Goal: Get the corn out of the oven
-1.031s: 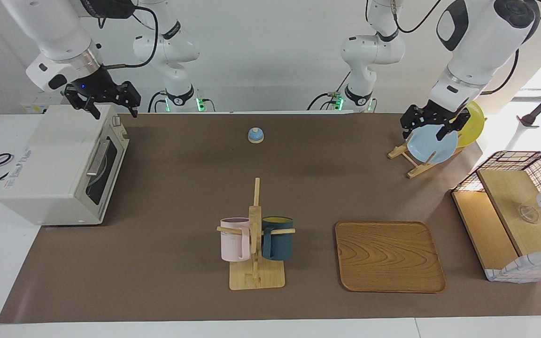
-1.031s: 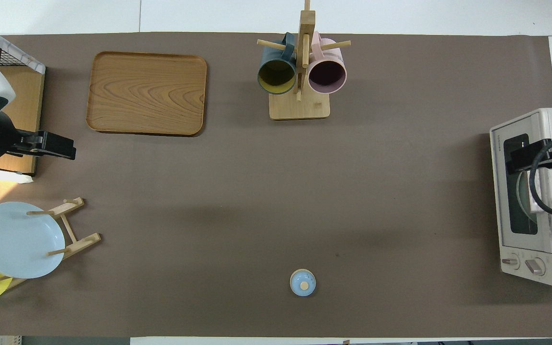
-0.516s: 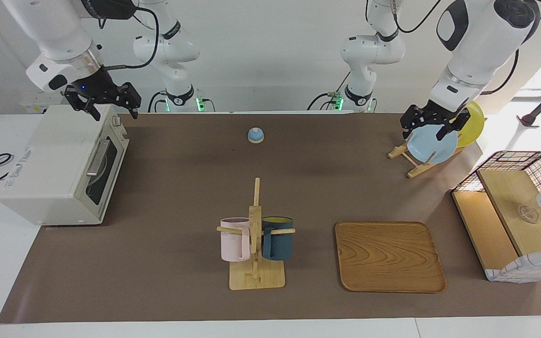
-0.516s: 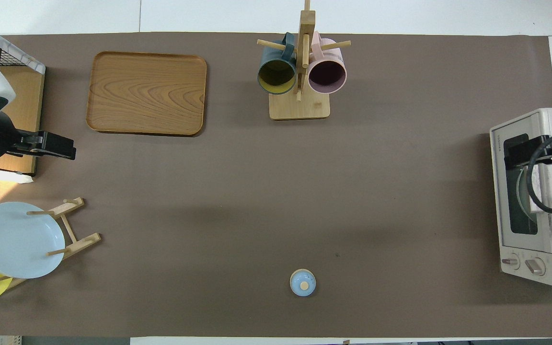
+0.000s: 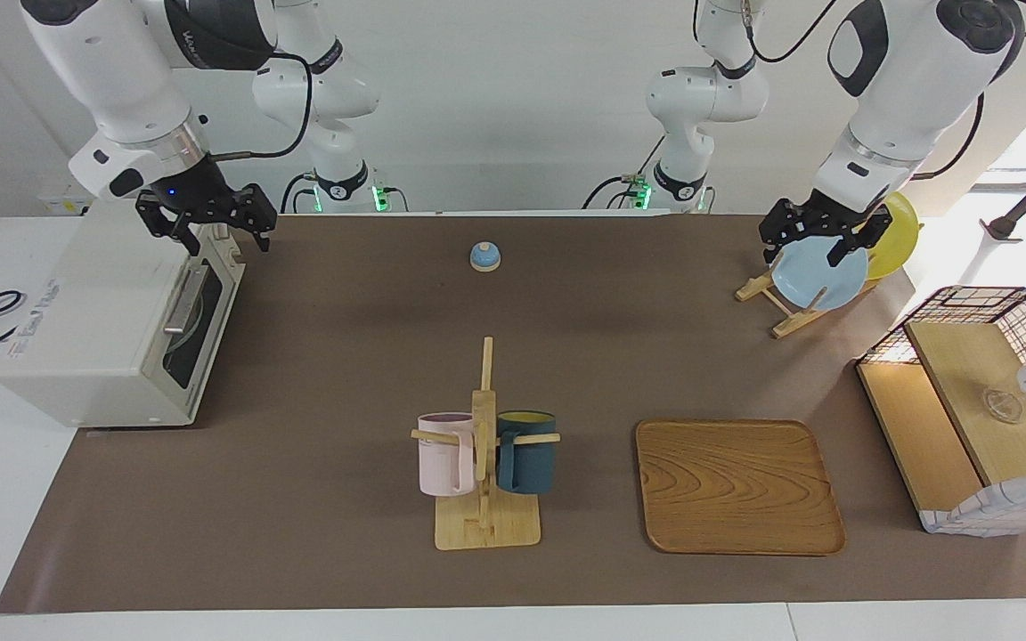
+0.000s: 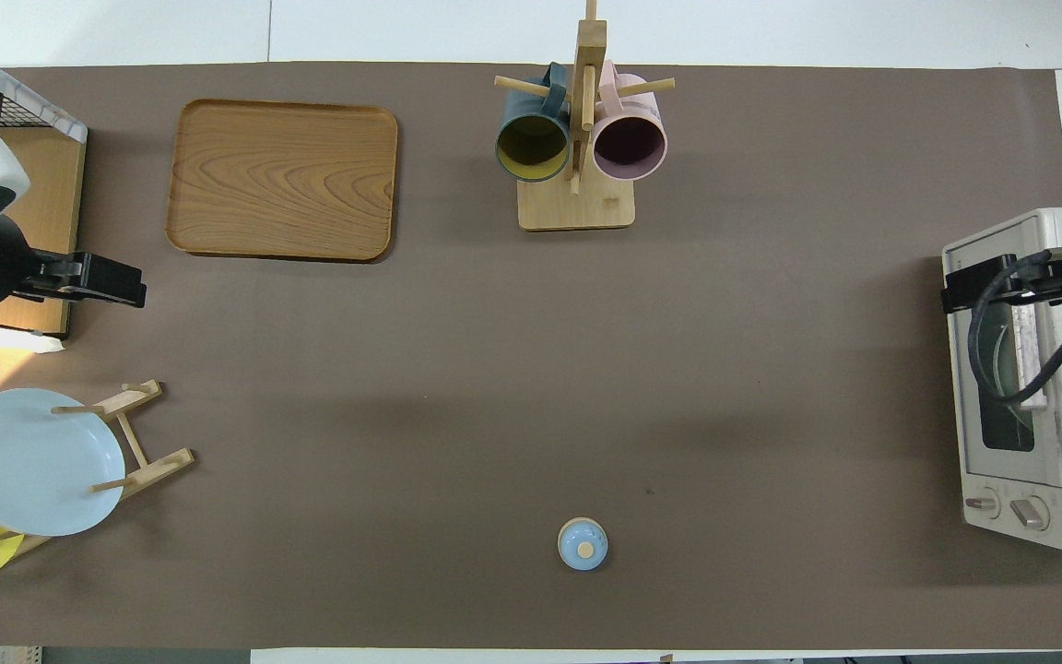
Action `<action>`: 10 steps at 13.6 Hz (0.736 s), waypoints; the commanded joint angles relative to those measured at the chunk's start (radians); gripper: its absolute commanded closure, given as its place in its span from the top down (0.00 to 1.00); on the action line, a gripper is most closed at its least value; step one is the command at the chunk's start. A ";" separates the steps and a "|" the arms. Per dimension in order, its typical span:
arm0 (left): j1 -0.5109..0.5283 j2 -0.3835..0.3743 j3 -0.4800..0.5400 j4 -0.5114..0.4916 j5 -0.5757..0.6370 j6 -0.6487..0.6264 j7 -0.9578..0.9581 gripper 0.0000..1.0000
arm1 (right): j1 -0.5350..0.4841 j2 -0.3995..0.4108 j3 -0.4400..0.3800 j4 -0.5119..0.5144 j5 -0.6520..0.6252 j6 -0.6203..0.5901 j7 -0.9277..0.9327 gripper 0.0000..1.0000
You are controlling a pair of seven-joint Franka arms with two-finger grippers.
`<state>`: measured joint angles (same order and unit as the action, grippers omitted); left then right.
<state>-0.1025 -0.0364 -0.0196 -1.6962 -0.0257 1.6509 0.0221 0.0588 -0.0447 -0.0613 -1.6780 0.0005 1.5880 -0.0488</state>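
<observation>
Two grippers hovering with jaws spread, empty.
Right gripper (image 5: 208, 227) is hanging over the oven (image 5: 112, 325), door closed; corn unseen; left gripper (image 5: 820, 239) is waiting beside the plate rack (image 5: 789, 303), well apart from the oven.

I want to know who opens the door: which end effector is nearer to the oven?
Right. The right end effector hangs over the oven; the left end effector waits beside the plate rack.
</observation>
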 commanded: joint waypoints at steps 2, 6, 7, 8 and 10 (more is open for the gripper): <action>0.011 -0.027 -0.008 -0.030 0.015 0.003 0.012 1.00 | -0.005 -0.029 -0.002 -0.058 0.010 0.053 -0.008 1.00; 0.011 -0.027 -0.008 -0.030 0.015 0.003 0.012 1.00 | -0.056 -0.038 -0.003 -0.095 0.009 0.089 -0.081 0.92; 0.011 -0.027 -0.008 -0.030 0.015 0.003 0.012 1.00 | -0.075 -0.040 -0.003 -0.113 0.007 0.108 -0.101 0.77; 0.011 -0.028 -0.008 -0.030 0.015 0.003 0.012 1.00 | -0.086 -0.041 -0.003 -0.133 0.006 0.121 -0.133 0.51; 0.011 -0.027 -0.008 -0.030 0.015 0.003 0.012 1.00 | -0.092 -0.058 -0.005 -0.190 -0.008 0.153 -0.140 0.00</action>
<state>-0.1025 -0.0364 -0.0196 -1.6962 -0.0257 1.6509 0.0221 -0.0241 -0.0568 -0.0684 -1.7822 -0.0004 1.6865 -0.1658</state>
